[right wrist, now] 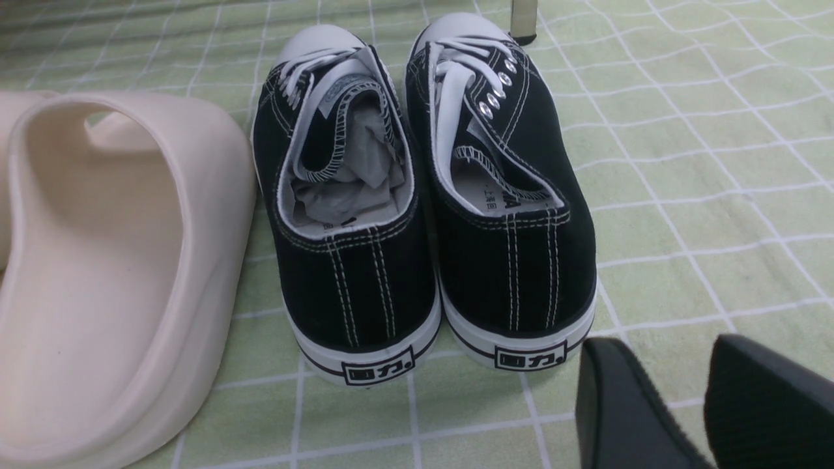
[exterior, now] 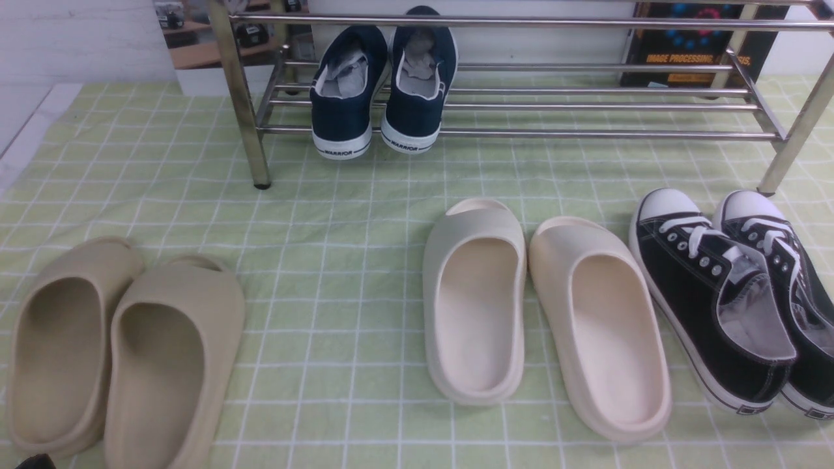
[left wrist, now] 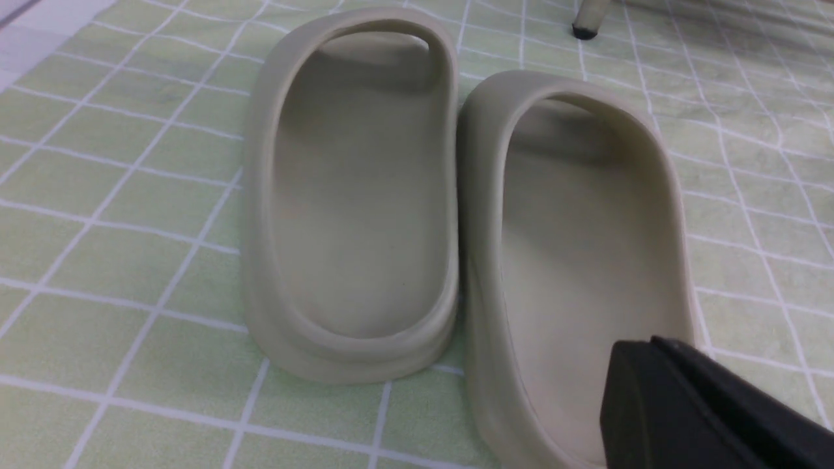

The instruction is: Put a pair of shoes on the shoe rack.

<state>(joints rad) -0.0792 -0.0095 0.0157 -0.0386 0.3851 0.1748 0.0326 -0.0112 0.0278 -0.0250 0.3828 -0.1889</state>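
The pair of navy slip-on shoes, one (exterior: 347,91) beside the other (exterior: 419,81), stands on the lower bars of the chrome shoe rack (exterior: 586,135) near its left end. Their heels marked "WARRIOR" face me and overhang the front bar. My left gripper (left wrist: 651,345) is shut and empty, low over the heel end of a beige slide (left wrist: 586,247); only its dark tip (exterior: 36,462) shows in the front view. My right gripper (right wrist: 664,348) is open and empty, just behind the heels of the black sneakers (right wrist: 508,195). Neither gripper is near the rack.
A green checked cloth (exterior: 339,215) covers the table. A beige slide pair (exterior: 117,352) lies front left, a cream slide pair (exterior: 541,306) in the middle, and black lace-up sneakers (exterior: 730,293) front right. The rack legs (exterior: 244,117) stand on the cloth. A dark box (exterior: 690,45) is behind the rack.
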